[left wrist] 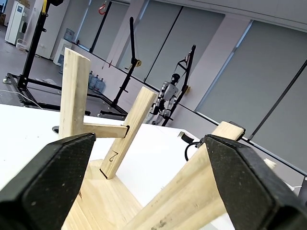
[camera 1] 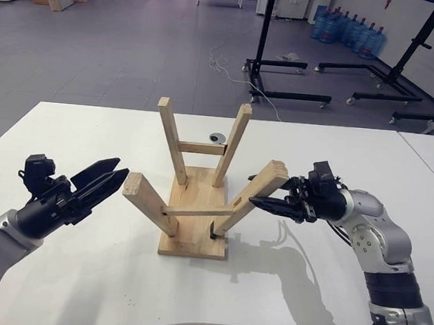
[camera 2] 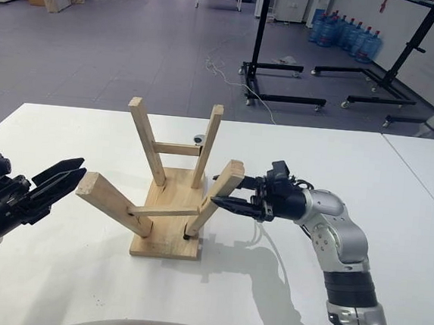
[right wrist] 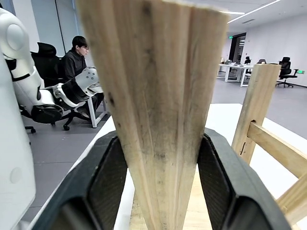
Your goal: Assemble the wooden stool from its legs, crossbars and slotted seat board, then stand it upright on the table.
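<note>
Inside right hand (camera 1: 255,190) grip: tilted stool leg (camera 1: 235,210).

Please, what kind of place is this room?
Likely a robotics lab or workshop hall: a white table carrying a wooden stool, black metal stands on a wide grey floor, and blue water bottles behind.

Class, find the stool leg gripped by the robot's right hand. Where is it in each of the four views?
Left eye view: gripped leg slants up just right of centre, in the right hand.
Right eye view: gripped leg, about centre.
Left wrist view: gripped leg, the broad foreground slant.
Right wrist view: gripped leg, close up between the fingers.
Shared landmark: the seat board under it.
</note>
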You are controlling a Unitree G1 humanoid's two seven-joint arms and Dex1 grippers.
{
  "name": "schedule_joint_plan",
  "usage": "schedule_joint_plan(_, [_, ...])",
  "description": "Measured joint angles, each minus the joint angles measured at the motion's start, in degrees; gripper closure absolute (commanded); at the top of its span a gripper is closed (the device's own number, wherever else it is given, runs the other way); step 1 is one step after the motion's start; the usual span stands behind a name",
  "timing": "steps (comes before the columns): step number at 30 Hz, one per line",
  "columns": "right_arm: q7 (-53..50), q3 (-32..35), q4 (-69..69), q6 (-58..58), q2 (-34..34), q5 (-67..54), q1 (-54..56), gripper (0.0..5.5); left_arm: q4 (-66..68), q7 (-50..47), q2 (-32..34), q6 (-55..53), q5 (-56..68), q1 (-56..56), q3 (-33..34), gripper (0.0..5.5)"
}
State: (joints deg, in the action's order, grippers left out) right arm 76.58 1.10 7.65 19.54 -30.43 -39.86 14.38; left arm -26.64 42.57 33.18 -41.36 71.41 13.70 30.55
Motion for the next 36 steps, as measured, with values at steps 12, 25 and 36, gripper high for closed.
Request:
schedule_joint_plan(12, [2.2,-2.0,-0.3,-5.2,0.0,1.7,-1.3,3.46,1.1,0.5,0.0,0.5,-0.9,-0.4,-1.1,1.35])
schedule_joint_plan(25, [1.9,-3.2,-0.6,-8.9,1.2,3.6,-2.3,3.46,0.5,-0.2,-0.4,1.4,-2.0,0.0,-2.7,1.35])
schedule_joint_plan(36, [0.8,-3.5,-0.6,-12.5,3.0,4.9,-3.9,3.46,0.5,-0.8,-0.2,1.5,-2.0,0.1,-3.1,1.35])
